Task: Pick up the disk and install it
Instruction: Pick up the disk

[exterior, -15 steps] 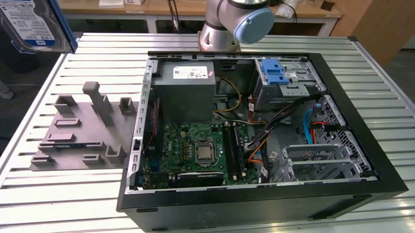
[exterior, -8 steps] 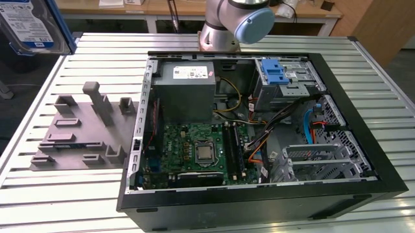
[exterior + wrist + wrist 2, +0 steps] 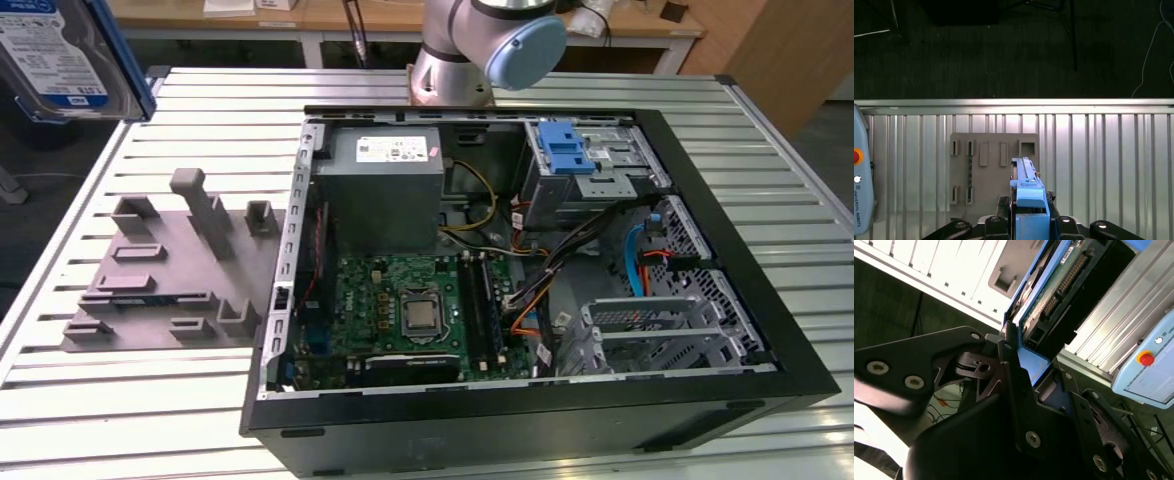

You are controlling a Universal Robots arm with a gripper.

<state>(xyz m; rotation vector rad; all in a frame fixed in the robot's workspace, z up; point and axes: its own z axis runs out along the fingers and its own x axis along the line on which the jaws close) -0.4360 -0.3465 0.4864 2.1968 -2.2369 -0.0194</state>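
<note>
Disk first: one disk, held edge-on in the one pincer. Its two black fingers are clamped on the disk, one at each side, parted just as wide as the disk between them. The first wrist view gives the blue end handle, the second wrist view the green circuit board and connector (the exterior view gives the white-and-blue label face, raised off the counter). Just beyond the pincer, one grey fixture block lies on the slats, with one pendant near it. Farther off, well apart from the pincer, one open computer case stands beside the arm.
</note>
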